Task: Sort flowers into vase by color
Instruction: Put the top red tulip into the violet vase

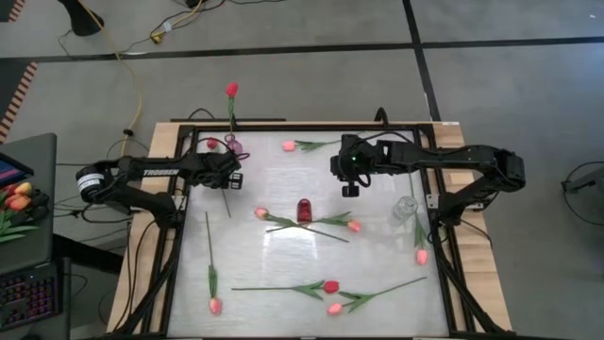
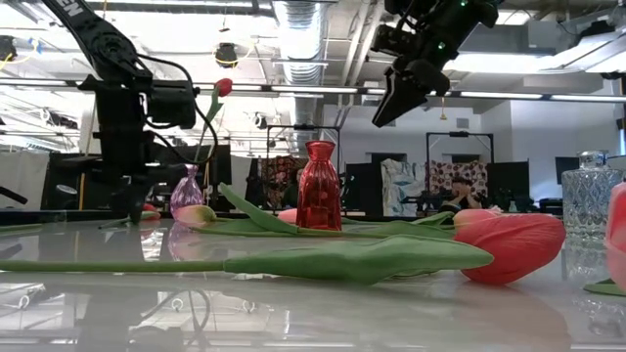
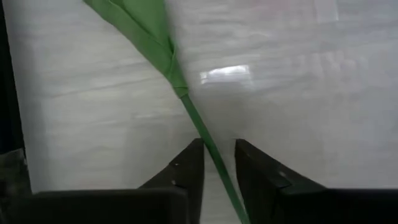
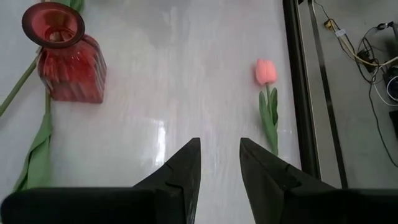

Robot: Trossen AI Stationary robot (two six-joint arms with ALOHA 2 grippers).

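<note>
Spans most of the high view as a white table [image 1: 283,264] in a black frame; holds both dark arms at its left and right edges.

Reaches in from the left edge, the left end effector [image 1: 229,178], near the far left corner; grips a thin green stem between its narrowly parted fingers [image 3: 186,168], with the red tulip [image 1: 231,91] head near the far edge; seen down at the table surface in the low view.

Hangs above the table, the right end effector [image 1: 350,189], toward the far edge, right of centre; fingers [image 4: 183,168] apart and holding nothing.

Stands at the table's centre, a red vase [image 1: 305,210]; sits just beside the left end effector, a purple vase [image 1: 233,144]; stands near the right edge, a clear glass vase [image 1: 405,208].

Lie scattered flat on the table, the other flowers; a pink tulip [image 1: 289,145] near the far edge; a crossed pair just beside the red vase; one at the right edge; one toward the near left corner; a red one [image 1: 330,286] and a pink one toward the near edge.
</note>
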